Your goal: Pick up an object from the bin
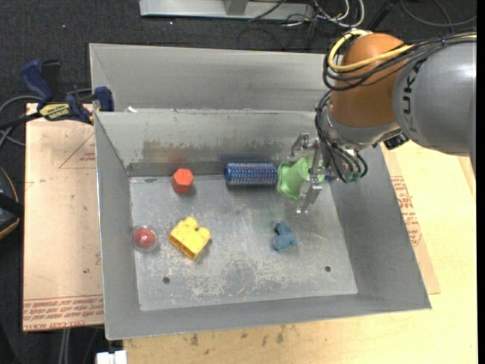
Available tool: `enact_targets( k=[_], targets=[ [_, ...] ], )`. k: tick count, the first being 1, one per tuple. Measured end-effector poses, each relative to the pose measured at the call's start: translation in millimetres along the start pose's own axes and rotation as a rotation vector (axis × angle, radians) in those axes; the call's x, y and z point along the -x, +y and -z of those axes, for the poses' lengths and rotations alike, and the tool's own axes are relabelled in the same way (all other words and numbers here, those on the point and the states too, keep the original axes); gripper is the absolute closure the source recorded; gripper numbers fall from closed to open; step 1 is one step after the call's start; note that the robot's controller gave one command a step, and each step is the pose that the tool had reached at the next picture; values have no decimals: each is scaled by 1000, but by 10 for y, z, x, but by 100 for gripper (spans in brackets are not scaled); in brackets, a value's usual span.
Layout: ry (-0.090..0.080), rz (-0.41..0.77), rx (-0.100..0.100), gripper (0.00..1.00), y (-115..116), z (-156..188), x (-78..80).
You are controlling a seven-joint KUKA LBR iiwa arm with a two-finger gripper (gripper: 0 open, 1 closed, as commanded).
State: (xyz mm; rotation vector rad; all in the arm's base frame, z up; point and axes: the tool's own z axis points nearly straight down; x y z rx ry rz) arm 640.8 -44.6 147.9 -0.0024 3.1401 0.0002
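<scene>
The KUKA arm's claw (309, 196) hangs low at the back right of the grey metal bin (227, 131), touching a bright green, soft-looking lump (290, 179). Whether the claw is wide, narrow or closed on the lump cannot be told from this angle. The lump sits on the claw's view-left side, at the foot of the rear wall. Just left of it, a dark blue ribbed cylinder (251, 174) lies with its long axis along that wall, its right end meeting the lump. A small blue crumpled piece (284, 238) rests nearby, toward the front. Well apart at the left lie a red hexagonal block (183, 180), a yellow plastic block (189, 237) and a red ball (144, 238). Any lift would seem to depend on the green lump being inside the claw, not beside it.
</scene>
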Motion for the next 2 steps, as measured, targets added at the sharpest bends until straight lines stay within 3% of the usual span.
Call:
enact_targets(
  k=[1, 2],
  targets=[
    [0, 0, 0, 100, 0, 0, 0],
    [-10, 138, -1, 100, -31, 870, 44]
  ],
)
